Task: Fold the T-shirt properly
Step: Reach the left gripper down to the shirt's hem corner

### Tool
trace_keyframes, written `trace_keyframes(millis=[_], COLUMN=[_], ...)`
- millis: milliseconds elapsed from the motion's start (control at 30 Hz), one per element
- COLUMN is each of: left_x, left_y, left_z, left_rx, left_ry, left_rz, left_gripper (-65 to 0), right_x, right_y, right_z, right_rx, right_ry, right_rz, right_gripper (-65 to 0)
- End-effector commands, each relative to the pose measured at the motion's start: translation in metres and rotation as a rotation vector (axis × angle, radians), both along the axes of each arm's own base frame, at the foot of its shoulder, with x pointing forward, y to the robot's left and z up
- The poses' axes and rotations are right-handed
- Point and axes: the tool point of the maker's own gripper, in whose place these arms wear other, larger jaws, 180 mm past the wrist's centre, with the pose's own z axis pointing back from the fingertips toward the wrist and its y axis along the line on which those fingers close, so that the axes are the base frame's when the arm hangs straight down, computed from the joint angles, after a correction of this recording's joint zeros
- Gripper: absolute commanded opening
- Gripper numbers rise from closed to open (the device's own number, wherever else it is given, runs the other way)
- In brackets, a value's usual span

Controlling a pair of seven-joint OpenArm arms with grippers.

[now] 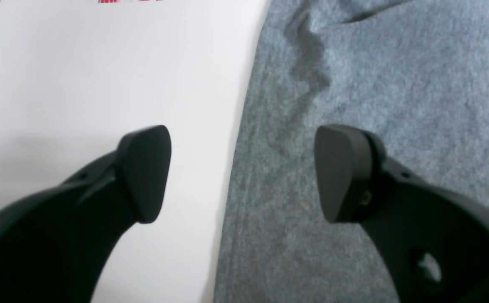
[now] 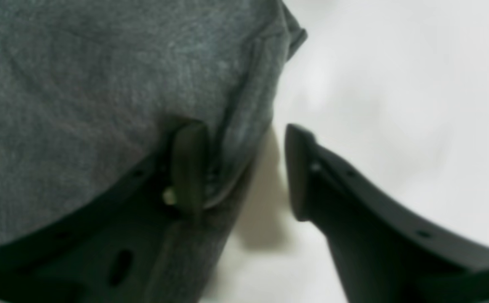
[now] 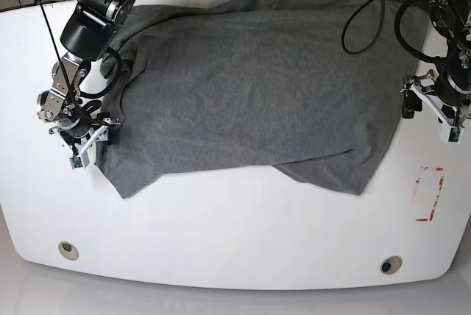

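The heather-grey T-shirt (image 3: 250, 87) lies spread over the white table (image 3: 235, 241), with its lower part folded up into a layered, creased edge. My left gripper (image 1: 244, 172) is open and hovers over the shirt's side edge (image 1: 375, 84), one finger above bare table, the other above cloth. In the base view that gripper (image 3: 430, 116) is at the shirt's right side. My right gripper (image 2: 244, 172) stands open at the opposite edge (image 3: 90, 149). A fold of cloth (image 2: 101, 84) rests against one finger (image 2: 190, 168), while the other is clear of it.
A red rectangular outline (image 3: 429, 193) is marked on the table near the right edge, and a bit of it shows in the left wrist view (image 1: 131, 1). Two round holes (image 3: 68, 250) (image 3: 391, 264) sit near the front rim. Cables run along the back.
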Motion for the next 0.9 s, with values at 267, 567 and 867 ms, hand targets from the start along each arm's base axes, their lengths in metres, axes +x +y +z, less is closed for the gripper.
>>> trace_keyframes(millis=[267, 567, 867], left_x=[0.017, 0.035, 0.078], left_y=[0.005, 0.014, 0.029], left_z=[0.025, 0.029, 0.015], left_rx=[0.02, -0.016, -0.212], left_ry=[-0.078, -0.102, -0.102], left_rz=[-0.001, 0.03, 0.189], left_gripper=[-15.1, -15.1, -14.6], right_x=[0.015, 0.016, 0.02], right_y=[-0.008, -0.008, -0.007], right_z=[0.019, 0.02, 0.024], right_rx=[-0.01, -0.011, -0.013], right_ry=[-0.059, -0.062, -0.068], right_rz=[-0.009, -0.007, -0.005], right_gripper=[-39.6, -57.4, -64.8])
